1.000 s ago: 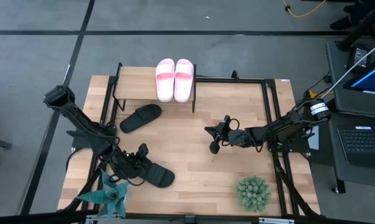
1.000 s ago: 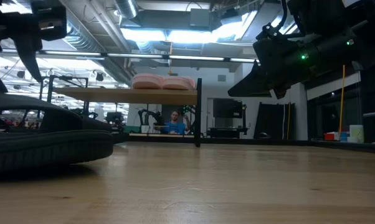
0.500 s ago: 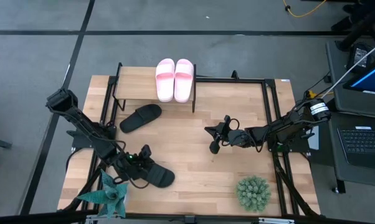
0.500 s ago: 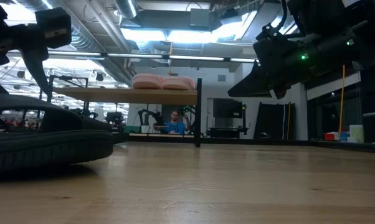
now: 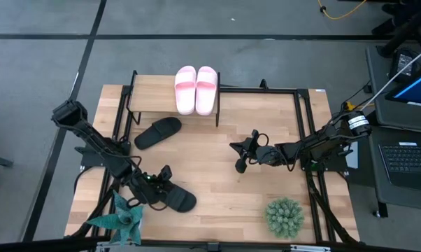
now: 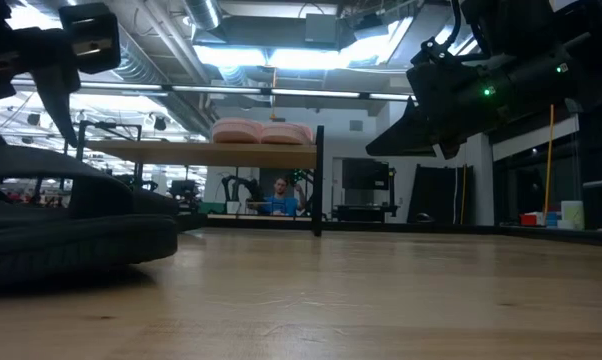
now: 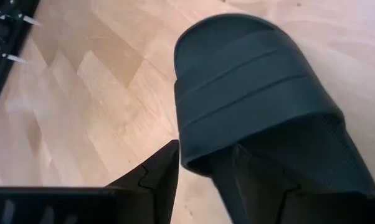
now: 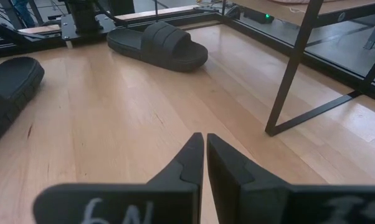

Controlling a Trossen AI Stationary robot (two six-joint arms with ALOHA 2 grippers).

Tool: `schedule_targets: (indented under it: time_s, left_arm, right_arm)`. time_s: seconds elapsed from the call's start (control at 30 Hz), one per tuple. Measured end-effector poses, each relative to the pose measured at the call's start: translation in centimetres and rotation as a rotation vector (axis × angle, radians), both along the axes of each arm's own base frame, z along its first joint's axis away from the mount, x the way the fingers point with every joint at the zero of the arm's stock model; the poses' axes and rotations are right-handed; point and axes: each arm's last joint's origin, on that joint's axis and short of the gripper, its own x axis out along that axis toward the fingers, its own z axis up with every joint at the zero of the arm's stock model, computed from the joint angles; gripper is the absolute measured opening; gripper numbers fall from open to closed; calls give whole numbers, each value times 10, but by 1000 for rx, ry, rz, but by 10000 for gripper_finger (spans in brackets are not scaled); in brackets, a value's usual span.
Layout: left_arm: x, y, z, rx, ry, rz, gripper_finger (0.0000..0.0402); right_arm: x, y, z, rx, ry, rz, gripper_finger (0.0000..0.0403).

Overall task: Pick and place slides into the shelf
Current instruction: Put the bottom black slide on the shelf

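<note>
Fingers of the left gripper stand spread above the side edge of one black slide near the table's front, the right gripper waits pinched shut mid-table, the pink pair sits on the shelf, and the other black slide lies just before it.

Two slides are being carried side by side on the right end of the shelf, which is standing at the table's far edge, left of centre. A third slide is lying on the table just in front of the shelf, and a fourth is lying nearer the front left, where the left gripper is positioned at its side with one finger above the strap's edge. The right gripper is being held over the table's middle, with one plant placed at the front left corner and another at the front right.
</note>
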Motion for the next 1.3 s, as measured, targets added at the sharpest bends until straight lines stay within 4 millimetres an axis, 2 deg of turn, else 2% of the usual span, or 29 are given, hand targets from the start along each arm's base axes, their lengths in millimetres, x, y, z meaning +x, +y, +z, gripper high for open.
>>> schedule_targets:
  time_s: [0.7, 0.87, 1.13, 1.3]
  left_arm:
    - [19, 2, -22, 64, 23, -3, 140]
    - [19, 2, -21, 59, 19, 4, 108]
    - [20, 3, -21, 81, -5, 39, 12]
    - [18, 8, -22, 67, -32, 217, 16]
  right_arm:
    - [0, 0, 0, 1, 5, -1, 23]
    - [0, 0, 0, 0, 5, -1, 23]
    - [0, 0, -1, -1, 6, 0, 23]
    - [0, 0, -1, -1, 7, 0, 23]
